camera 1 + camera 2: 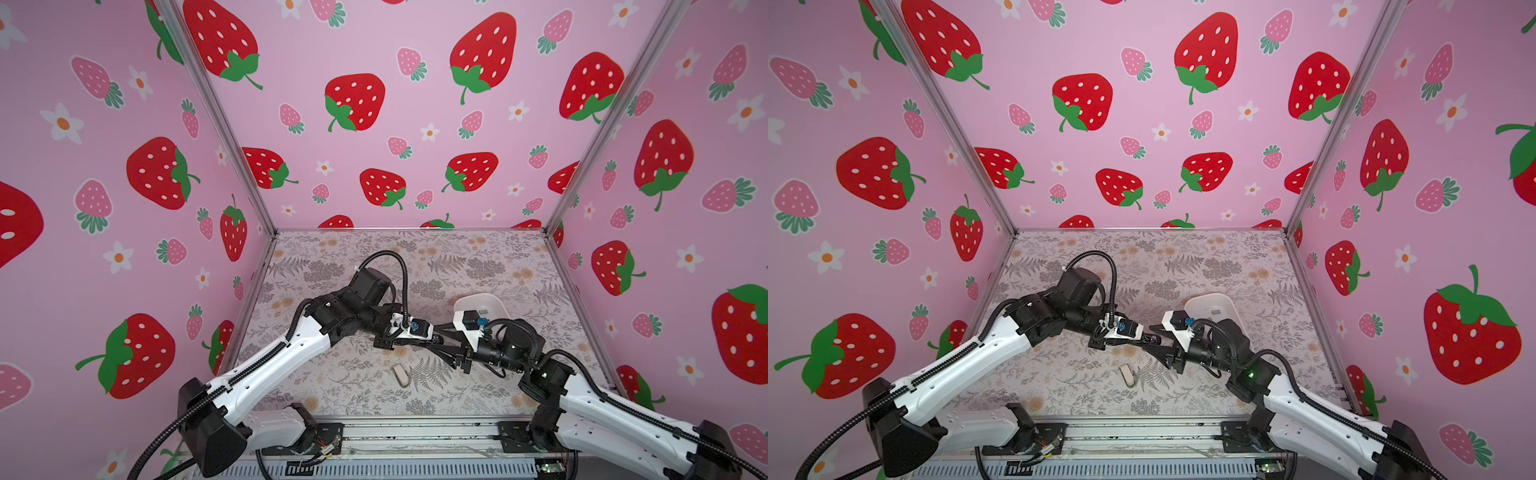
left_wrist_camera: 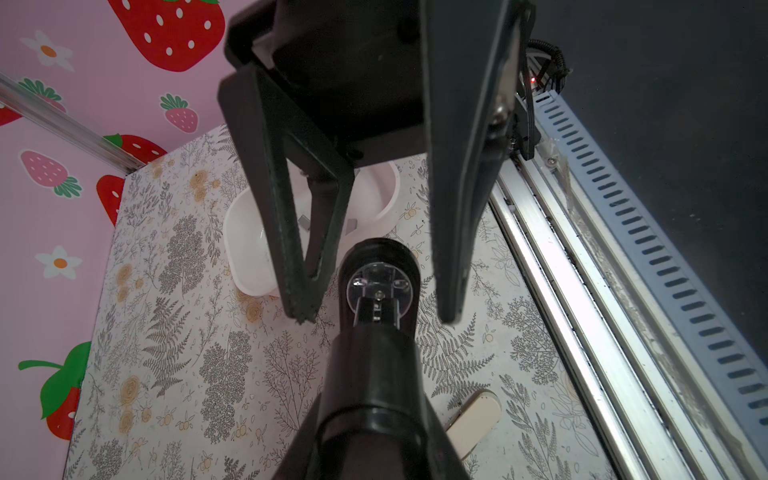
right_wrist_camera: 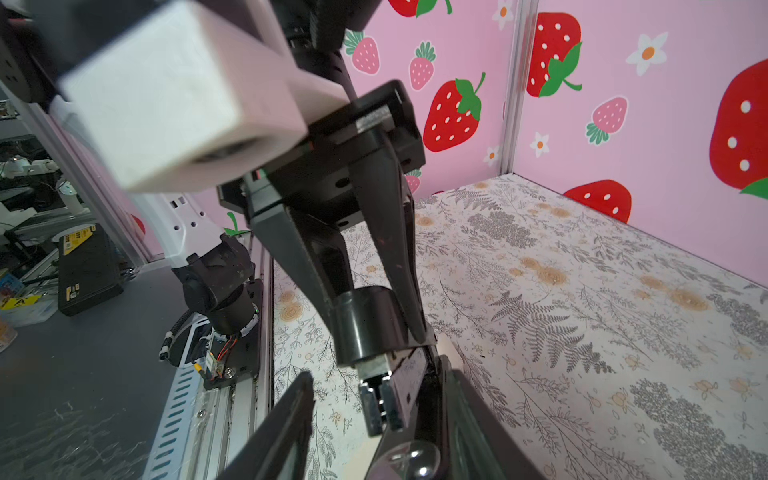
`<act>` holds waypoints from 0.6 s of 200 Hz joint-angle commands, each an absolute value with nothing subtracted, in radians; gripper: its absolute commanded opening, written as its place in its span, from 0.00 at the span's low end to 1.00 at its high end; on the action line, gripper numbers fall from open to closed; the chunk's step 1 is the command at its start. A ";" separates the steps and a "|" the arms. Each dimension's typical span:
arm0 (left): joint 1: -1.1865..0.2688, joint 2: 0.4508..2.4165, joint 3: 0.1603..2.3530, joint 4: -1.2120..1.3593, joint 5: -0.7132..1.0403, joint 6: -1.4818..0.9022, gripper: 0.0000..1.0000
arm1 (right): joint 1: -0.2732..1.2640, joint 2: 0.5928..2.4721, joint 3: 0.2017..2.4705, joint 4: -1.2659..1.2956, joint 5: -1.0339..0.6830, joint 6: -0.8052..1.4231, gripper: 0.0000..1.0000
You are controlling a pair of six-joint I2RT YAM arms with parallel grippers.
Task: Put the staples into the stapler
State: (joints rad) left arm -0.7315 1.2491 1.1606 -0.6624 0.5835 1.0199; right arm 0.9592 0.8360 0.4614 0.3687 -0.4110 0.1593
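**L clamps black stapler, R open round its end; staples in tray**

The table (image 1: 457, 257), floral-topped, carries everything. Both arms meet just beside the white tray (image 1: 482, 294), on its left in both top views.

The left gripper (image 3: 374, 318) is clamped on the black stapler (image 2: 376, 257), w/ fingers pinching its rounded body, and holds it next to the tray.

The right gripper (image 2: 374, 318) reaches in from the tray side w/ jaws apart. One finger sits either side of the stapler's end, a gap shows btwn each finger and it, and nothing is grasped. In the right wrist view the stapler's metal channel sticks out btwn those fingers.

A beige stapler (image 1: 401, 375) lies flat on the table. It is nearer the front rail than the tray is, apart from the tray, and neither gripper touches it.

The staples (image 1: 483, 311) lie inside the tray on its floor as short grey strips. Two show in the left wrist view, partly behind a finger; the exact count can't be told.
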 commanded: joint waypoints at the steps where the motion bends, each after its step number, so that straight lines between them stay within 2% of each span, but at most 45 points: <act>1: -0.729 1.241 1.227 -0.670 0.648 1.032 0.00 | 0.974 0.879 0.501 0.377 -0.363 0.117 0.47; 19: -0.728 1.240 1.229 -0.673 0.645 1.034 0.00 | 0.977 0.903 0.501 0.376 -0.348 0.108 0.40; 46: -0.718 1.242 1.246 -0.688 0.657 1.032 0.00 | 0.982 0.955 0.473 0.390 -0.315 0.104 0.35; 89: -0.662 1.243 1.288 -0.707 0.757 0.986 0.00 | 0.991 0.986 0.388 0.463 -0.309 0.112 0.35; 120: -0.657 1.227 1.282 -0.705 0.768 0.980 0.00 | 0.997 0.986 0.368 0.474 -0.310 0.101 0.36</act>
State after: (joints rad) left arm -0.6689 1.2724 1.1931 -0.7715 0.6277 0.9913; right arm 0.9913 0.9642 0.4194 0.5491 -0.3450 0.1177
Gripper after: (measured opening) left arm 0.313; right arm 0.356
